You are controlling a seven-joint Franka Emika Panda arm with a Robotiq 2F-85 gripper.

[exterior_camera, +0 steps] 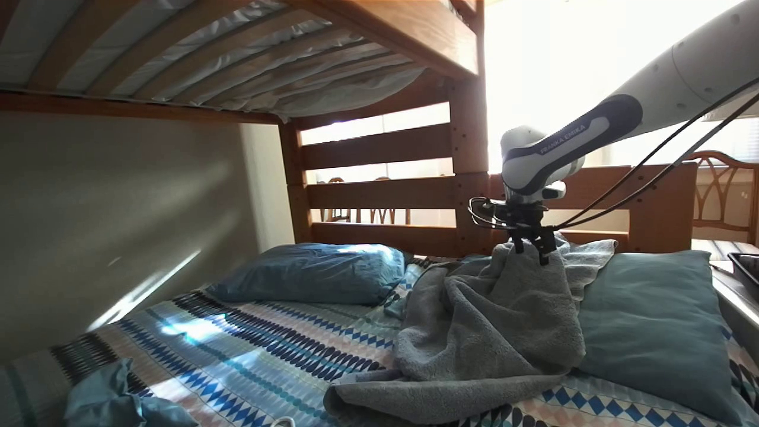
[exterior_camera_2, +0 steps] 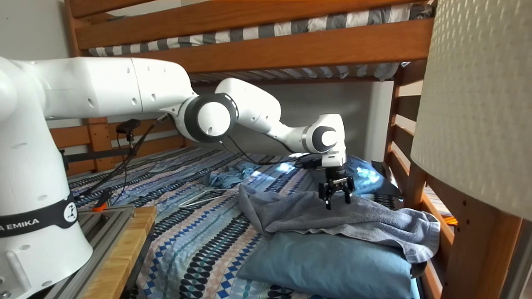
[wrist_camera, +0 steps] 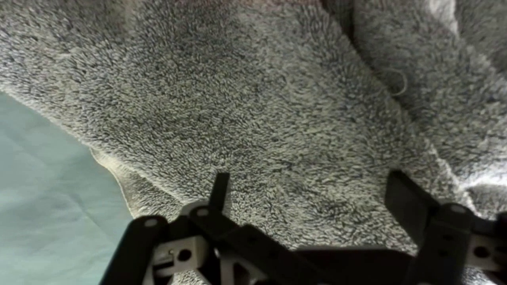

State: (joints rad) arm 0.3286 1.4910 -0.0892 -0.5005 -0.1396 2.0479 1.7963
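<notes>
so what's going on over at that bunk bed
A robot arm extends over the patterned bedding, its gripper open and pointing down at a grey towel. Nothing is clamped between the fingers; whether they touch the cloth is hard to tell. The towel lies rumpled on the bed, overlapping a blue-green pillow.

In an exterior view I look from below the upper bunk (exterior_camera: 415, 29), its underside at upper left, toward the slatted bed end (exterior_camera: 379, 148). In an exterior view I face the far wall (exterior_camera_2: 357, 112) — a lampshade (exterior_camera_2: 482, 104) close at right, my robot base (exterior_camera_2: 54, 253) near at lower left. My gripper (exterior_camera_2: 338, 203) and the gray towel (exterior_camera: 510, 320) show in both exterior views. My wrist view looks down on that towel, very near — fingers (wrist_camera: 408, 206) along the bottom edge.
</notes>
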